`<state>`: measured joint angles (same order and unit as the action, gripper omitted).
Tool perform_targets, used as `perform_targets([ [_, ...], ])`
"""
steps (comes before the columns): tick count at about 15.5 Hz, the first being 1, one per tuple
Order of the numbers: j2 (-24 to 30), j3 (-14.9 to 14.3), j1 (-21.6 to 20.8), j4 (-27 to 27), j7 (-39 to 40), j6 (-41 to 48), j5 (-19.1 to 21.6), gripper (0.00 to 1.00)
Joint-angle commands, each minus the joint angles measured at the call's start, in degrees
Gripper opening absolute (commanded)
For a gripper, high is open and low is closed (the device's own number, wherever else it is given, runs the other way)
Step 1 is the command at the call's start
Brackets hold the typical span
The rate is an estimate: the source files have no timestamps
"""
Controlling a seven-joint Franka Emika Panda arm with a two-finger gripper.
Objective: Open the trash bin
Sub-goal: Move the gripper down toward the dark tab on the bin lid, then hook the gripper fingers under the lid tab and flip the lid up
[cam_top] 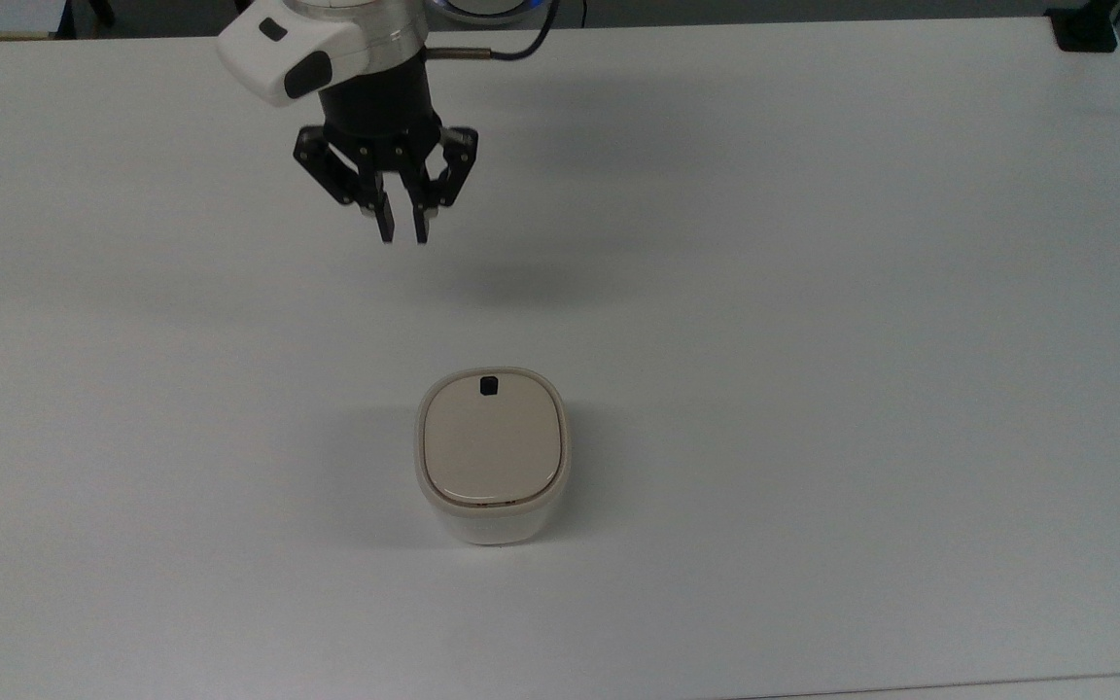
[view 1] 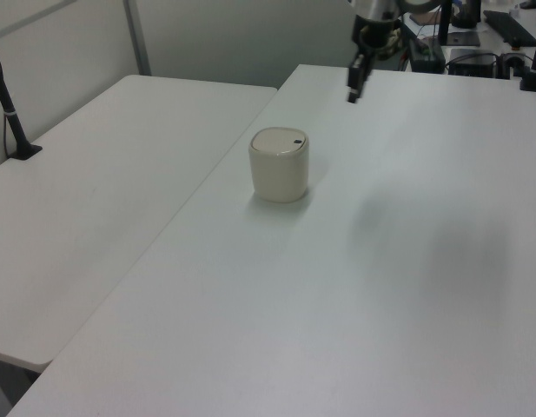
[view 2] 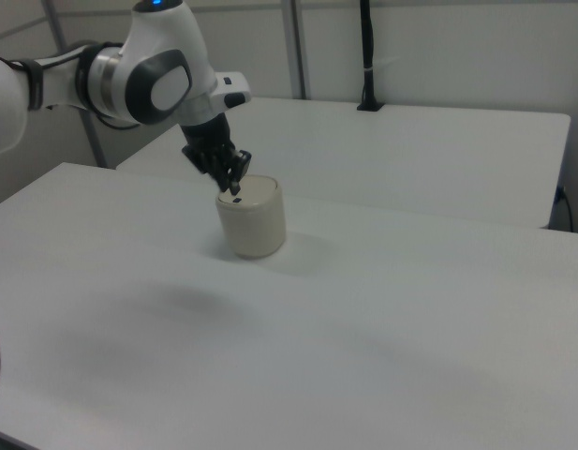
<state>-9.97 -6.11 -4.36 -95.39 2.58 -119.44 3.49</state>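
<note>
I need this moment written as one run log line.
phase: approach | gripper: partly open, in air, apart from bin | trash bin: upright on table | lid: closed | button: untouched

Lab or office room: bare white tables (view 1: 120,174), partition walls (view 1: 241,39), clamped camera poles (view 2: 367,56).

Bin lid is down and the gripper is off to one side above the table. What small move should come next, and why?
Probably carry the gripper toward the trash bin until it is above the black button, then descend. The lid lies flat and closed, and the nearly closed fingertips hover above the table, apart from the bin, toward the top view's upper left.
</note>
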Motion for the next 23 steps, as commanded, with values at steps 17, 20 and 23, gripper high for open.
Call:
perform_targets([
  [17,-14.3,0.2,-5.7,4.5,1.1,-18.8,-1.2,0.0],
  [20,-14.5,0.2,-5.6,4.5,1.4,-18.7,-1.3,0.0],
  [23,-14.6,0.2,-5.9,4.4,1.5,-18.5,-1.3,0.0],
])
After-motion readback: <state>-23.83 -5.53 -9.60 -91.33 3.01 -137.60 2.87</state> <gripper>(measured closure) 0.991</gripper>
